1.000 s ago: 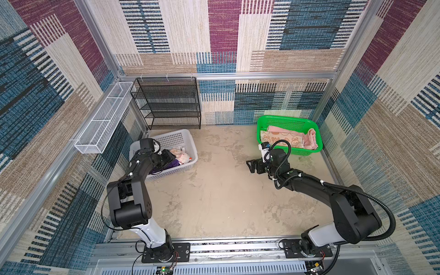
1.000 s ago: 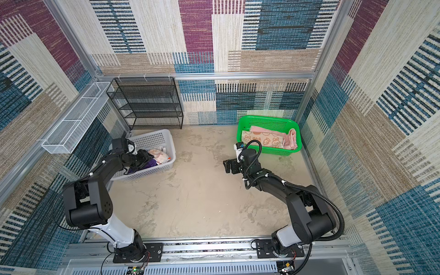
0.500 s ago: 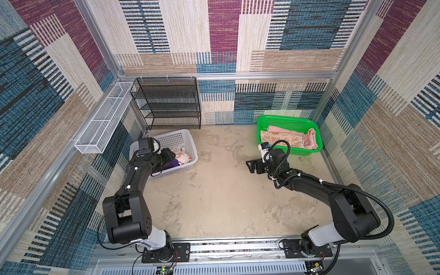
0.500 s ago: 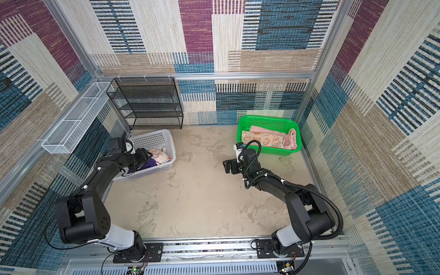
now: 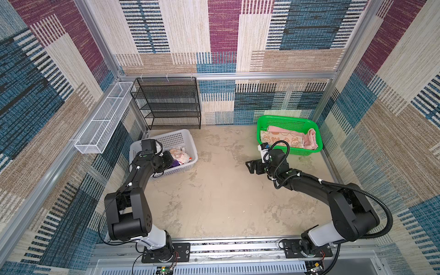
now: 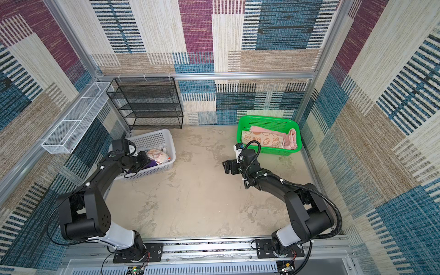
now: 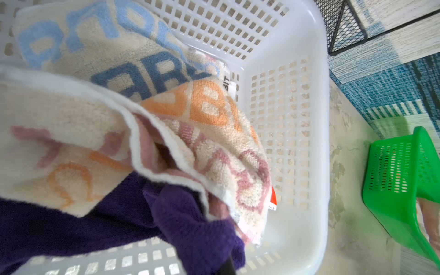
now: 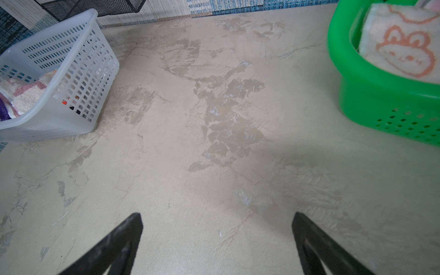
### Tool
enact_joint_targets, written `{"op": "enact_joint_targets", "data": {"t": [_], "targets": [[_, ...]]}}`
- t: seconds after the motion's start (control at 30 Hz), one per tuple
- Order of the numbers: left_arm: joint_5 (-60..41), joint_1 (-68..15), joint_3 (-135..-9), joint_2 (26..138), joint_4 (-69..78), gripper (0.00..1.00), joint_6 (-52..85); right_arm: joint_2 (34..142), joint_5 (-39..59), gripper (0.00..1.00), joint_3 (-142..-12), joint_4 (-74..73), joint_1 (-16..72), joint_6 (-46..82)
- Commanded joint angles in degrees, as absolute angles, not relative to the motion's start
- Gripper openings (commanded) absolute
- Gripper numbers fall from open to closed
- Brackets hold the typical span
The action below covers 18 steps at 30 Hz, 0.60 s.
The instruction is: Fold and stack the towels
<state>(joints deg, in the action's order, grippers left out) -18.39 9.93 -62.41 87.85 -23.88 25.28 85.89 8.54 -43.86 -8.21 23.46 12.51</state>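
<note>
The left gripper (image 5: 171, 160) is closed on the purple towel (image 7: 190, 221) in the white basket (image 5: 181, 136), partly under the lettered towel (image 7: 204, 104), while the right gripper (image 8: 217, 214) hangs wide open over the table (image 5: 214, 190) near the green basket (image 5: 290, 119) holding the bunny towel (image 5: 281, 140) and pink towel (image 5: 311, 141).

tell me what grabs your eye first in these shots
The bright green basket at the back right, with a cartoon towel and a pink towel lying inside. Then the white basket at the left, where a lettered towel lies crumpled over a purple towel and the left fingers are shut, seemingly on the purple one. The right fingers hang wide open above the table.
</note>
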Motion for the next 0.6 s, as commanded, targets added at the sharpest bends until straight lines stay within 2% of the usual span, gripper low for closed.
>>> {"op": "enact_joint_targets", "data": {"t": [0.0,0.27,0.57], "targets": [[-18.8,9.6,-63.5,85.1,-23.2,0.0,25.1,85.8,8.9,1.0,-43.7,-9.9,23.5,13.0],[-20.4,9.6,-71.2,76.4,-23.1,0.0,26.6,86.1,9.1,1.0,-43.9,-10.4,23.6,13.0],[-22.4,9.7,-79.8,74.4,-24.4,0.0,28.2,86.2,9.2,1.0,-43.3,-11.0,23.6,13.0]]}}
